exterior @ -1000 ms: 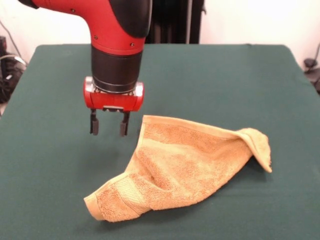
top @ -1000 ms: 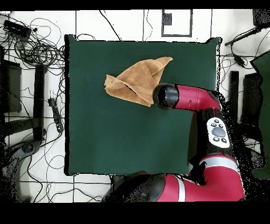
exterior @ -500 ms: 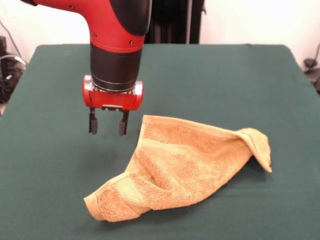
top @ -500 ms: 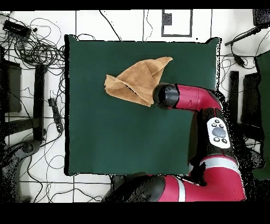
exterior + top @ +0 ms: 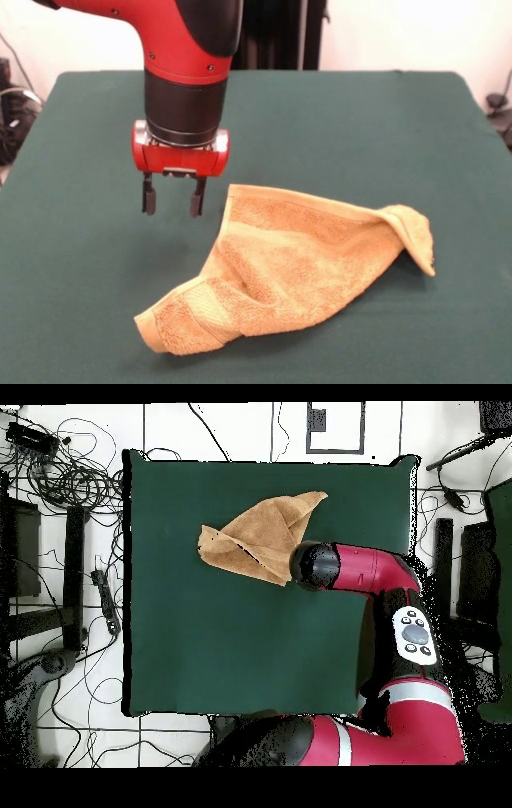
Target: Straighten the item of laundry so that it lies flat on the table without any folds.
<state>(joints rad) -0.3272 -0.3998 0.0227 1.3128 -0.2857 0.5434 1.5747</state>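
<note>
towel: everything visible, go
The towel is golden-orange terry cloth with a flat woven band near its front-left end. It lies crumpled on the green table, folded over itself into a rough triangle, one corner doubled over at the right. Only the table touches it. The gripper hangs open just beside its far-left corner, not touching.

A pale wall (image 5: pixel 400 32) stands behind the scene with a dark upright stand (image 5: pixel 276 32) against it, while from above a white tiled floor (image 5: pixel 250 419) with dark seams shows, strewn with tangled black cables (image 5: pixel 70 479) and dark equipment (image 5: pixel 20 549) along both sides.
</note>
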